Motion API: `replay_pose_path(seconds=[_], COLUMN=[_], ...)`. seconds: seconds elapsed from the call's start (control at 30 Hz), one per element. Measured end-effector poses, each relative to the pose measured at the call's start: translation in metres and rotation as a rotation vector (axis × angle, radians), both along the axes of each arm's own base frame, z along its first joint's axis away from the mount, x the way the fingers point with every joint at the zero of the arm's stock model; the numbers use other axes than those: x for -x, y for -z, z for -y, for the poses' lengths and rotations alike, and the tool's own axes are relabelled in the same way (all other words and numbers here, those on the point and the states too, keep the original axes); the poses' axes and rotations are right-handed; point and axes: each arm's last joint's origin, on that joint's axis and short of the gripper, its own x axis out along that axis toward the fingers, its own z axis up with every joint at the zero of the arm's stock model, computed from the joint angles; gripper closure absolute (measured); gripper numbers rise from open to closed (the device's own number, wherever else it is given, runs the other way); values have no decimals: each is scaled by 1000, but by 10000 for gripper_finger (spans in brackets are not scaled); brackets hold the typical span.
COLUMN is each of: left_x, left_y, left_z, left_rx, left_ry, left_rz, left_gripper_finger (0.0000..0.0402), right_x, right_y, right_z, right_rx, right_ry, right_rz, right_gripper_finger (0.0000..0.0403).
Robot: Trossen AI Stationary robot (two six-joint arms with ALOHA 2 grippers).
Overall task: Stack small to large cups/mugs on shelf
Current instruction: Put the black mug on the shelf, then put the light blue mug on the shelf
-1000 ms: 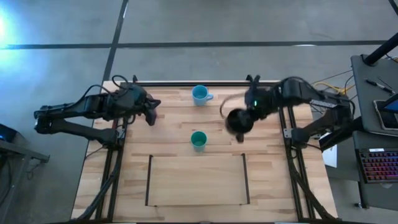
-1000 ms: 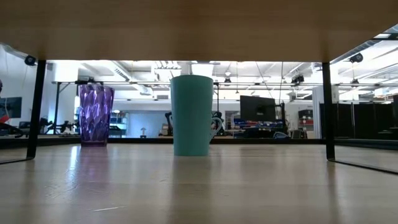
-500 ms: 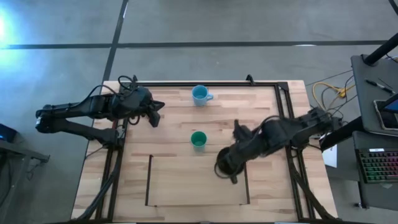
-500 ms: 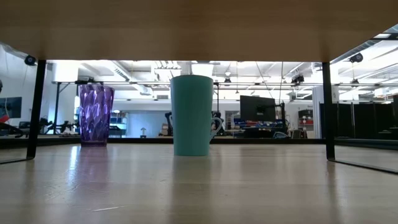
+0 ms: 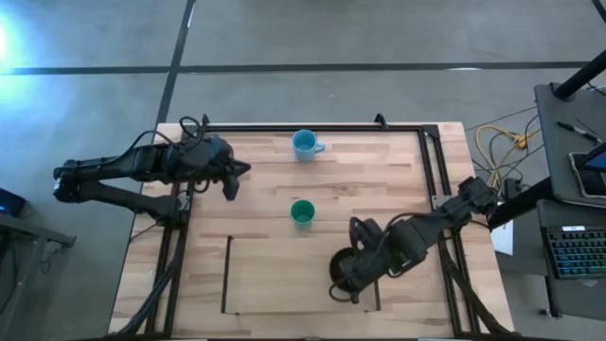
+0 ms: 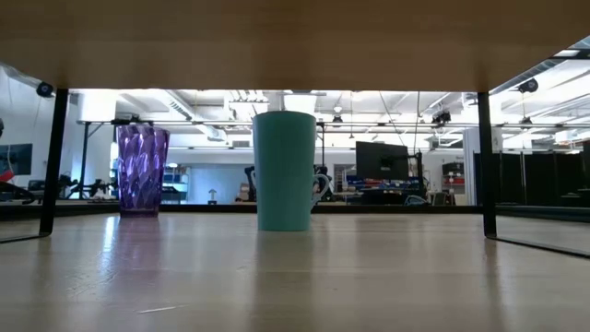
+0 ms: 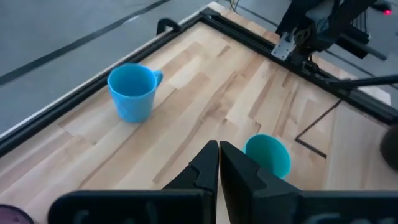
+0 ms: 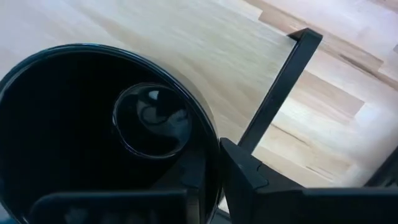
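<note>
My right gripper (image 5: pixel 351 274) is shut on the black mug (image 5: pixel 341 265), which is upright over the shelf, just left of its right dark line (image 5: pixel 375 275). The mug's opening fills about the left half of the right wrist view (image 8: pixel 93 124). The green cup (image 5: pixel 302 212) stands upright on the table, just beyond the shelf. The light-blue mug (image 5: pixel 304 144) stands near the far edge. My left gripper (image 5: pixel 233 176) is shut and empty at the far left. The purple tumbler (image 6: pixel 141 171) stands upright in the low view; in the high view my left arm hides it. My right gripper holds the black mug by its rim (image 8: pixel 210 138), with one finger (image 8: pixel 194 180) inside the mug and the other finger (image 8: pixel 245 177) outside the wall. The fingers come from above, pointing down. The mug is upright, opening up; whether its base touches the table I cannot tell.
A black metal frame (image 5: pixel 312 126) runs along the table's far edge and down both sides. The shelf's right line also shows in the right wrist view (image 8: pixel 273 106), right beside the mug. Bare wood lies inside the shelf outline, to the mug's left.
My right gripper has carried the black mug from the far right of the table toward the near edge and a little left, to just inside the shelf's right line. The mug has stayed upright in the hold.
</note>
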Motion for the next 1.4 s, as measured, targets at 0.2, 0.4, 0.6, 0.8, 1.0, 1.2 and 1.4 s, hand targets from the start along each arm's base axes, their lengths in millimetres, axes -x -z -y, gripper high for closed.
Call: replay_pose_path(seconds=[0.2, 0.4, 0.6, 0.8, 1.0, 1.2, 1.4], left_x=[1, 3, 6, 6, 1, -2, -3], left_y=[2, 1, 0, -1, 1, 3, 3], left_z=[2, 3, 3, 3, 3, 2, 2], left_rx=[12, 13, 6, 5, 5, 12, 23], left_ry=[28, 32, 36, 37, 37, 33, 26], left_rz=[-25, -15, -8, -6, -17, -27, -16], left_gripper_finger=[402, 402, 402, 402, 402, 402, 402], right_x=[-3, -1, 13, 22, -3, -18, -33], right_y=[3, 1, -18, -45, -42, -38, 4], right_z=[-3, -4, 6, 50, 150, 268, 343], right_rx=[-22, -37, -7, 137, 266, 236, 74], right_ry=[-1, 3, 31, 58, -38, -108, -177], right_rz=[11, 17, 63, 213, 158, 303, 341], right_gripper_finger=[344, 285, 234, 216, 221, 232, 230])
